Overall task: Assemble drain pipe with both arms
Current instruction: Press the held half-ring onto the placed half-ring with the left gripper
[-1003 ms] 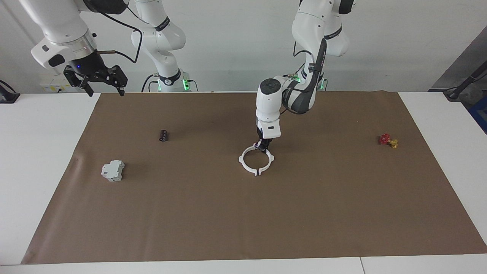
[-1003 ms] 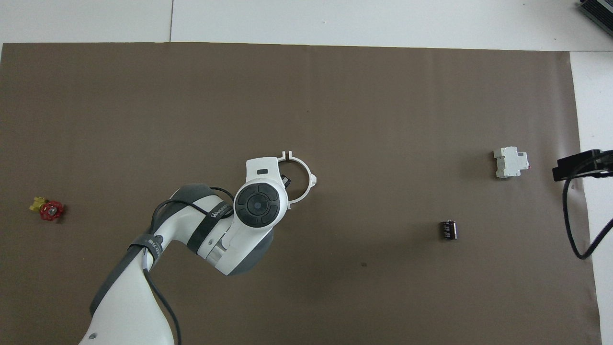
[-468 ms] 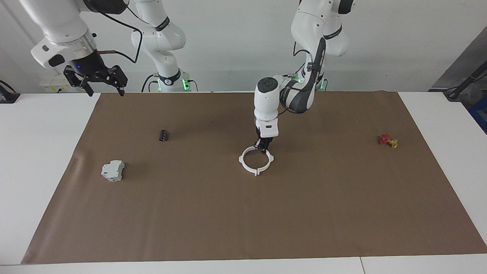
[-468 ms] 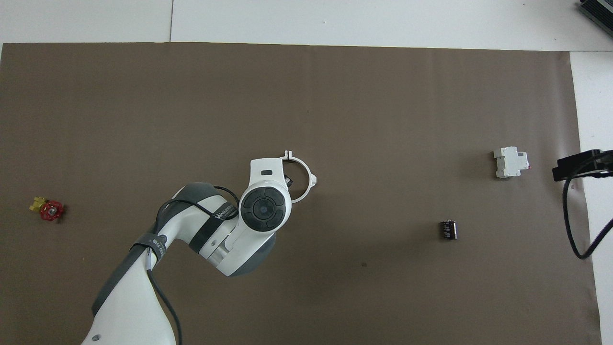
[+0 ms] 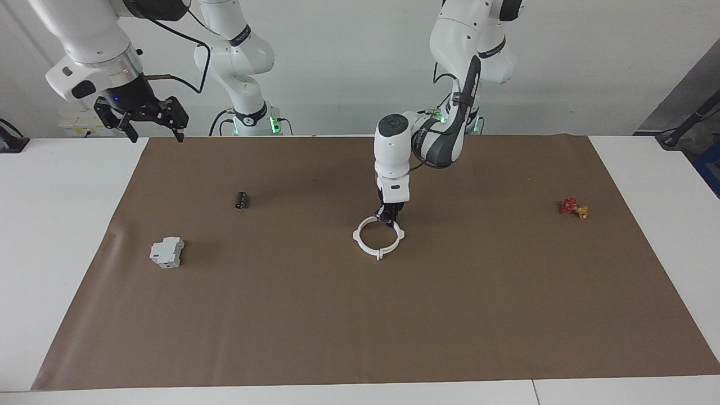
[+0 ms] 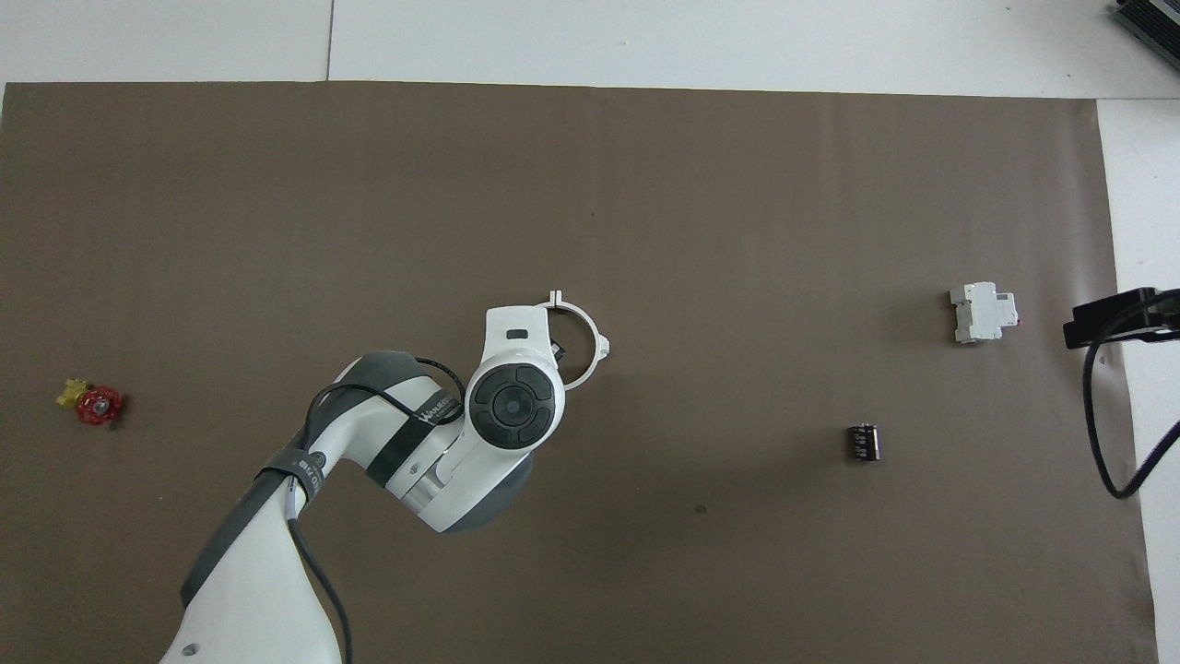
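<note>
My left hand (image 5: 388, 218) is pinched shut on the thin white plastic drain pipe ring (image 5: 378, 237), clamped on the edge of the ring nearest my bases, across from where the two half-arcs meet at a pair of tabs. The ring lies flat on the brown paper sheet (image 5: 360, 315) covering the desk, near the sheet's middle, so I judge the grip serves to press that joint together. My right hand (image 5: 140, 115) waits high over the sheet's corner, fingers spread, holding nothing, well apart from the ring, as is the grey-white boxy block (image 5: 166, 252).
</note>
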`<act>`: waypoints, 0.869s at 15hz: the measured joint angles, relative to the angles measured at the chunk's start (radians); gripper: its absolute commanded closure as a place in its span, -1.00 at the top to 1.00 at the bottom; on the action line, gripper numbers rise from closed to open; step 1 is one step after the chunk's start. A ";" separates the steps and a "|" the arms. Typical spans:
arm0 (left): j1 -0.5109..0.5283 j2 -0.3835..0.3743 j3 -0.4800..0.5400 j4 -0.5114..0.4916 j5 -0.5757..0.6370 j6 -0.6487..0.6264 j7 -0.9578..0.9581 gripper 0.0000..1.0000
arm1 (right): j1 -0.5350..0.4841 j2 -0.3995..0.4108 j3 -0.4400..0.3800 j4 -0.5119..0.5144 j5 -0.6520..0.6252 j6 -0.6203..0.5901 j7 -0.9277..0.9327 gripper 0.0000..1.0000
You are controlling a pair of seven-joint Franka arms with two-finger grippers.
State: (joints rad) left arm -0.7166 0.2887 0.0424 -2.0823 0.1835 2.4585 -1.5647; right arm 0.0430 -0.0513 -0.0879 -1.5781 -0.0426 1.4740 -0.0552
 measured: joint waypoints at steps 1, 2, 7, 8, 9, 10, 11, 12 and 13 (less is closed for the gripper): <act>0.000 0.000 0.000 0.000 0.000 0.000 0.000 -1.00 | 0.000 0.000 0.000 0.000 0.000 0.000 0.000 1.00; 0.000 0.000 0.000 0.000 0.000 0.000 0.000 -1.00 | 0.000 0.000 0.000 0.000 0.000 0.000 0.000 1.00; 0.000 0.000 0.000 0.000 0.001 0.000 0.000 0.05 | 0.000 0.000 0.000 0.000 0.000 0.000 0.000 1.00; 0.000 0.000 -0.001 0.000 0.001 0.000 0.000 0.92 | 0.000 0.000 0.000 0.000 0.000 0.000 0.000 1.00; 0.000 0.000 -0.001 0.000 0.001 0.000 0.000 1.00 | 0.000 0.000 0.000 0.000 0.000 0.000 0.000 1.00; -0.001 0.000 -0.001 0.000 0.001 -0.001 0.000 1.00 | 0.000 0.000 0.000 0.000 0.000 0.000 0.000 1.00; -0.001 0.000 -0.001 0.000 0.001 -0.001 0.000 1.00 | 0.000 0.000 0.000 0.000 0.000 0.000 0.000 1.00; -0.001 0.000 -0.001 0.000 0.001 -0.001 0.000 1.00 | 0.000 0.000 0.000 0.000 0.000 0.000 0.000 1.00; -0.001 0.000 -0.001 0.000 0.001 -0.001 0.000 1.00 | 0.000 0.000 0.000 0.000 0.000 0.000 0.000 1.00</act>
State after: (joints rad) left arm -0.7173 0.2888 0.0412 -2.0822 0.1847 2.4579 -1.5647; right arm 0.0430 -0.0513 -0.0879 -1.5781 -0.0425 1.4740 -0.0552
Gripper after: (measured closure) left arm 0.480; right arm 0.000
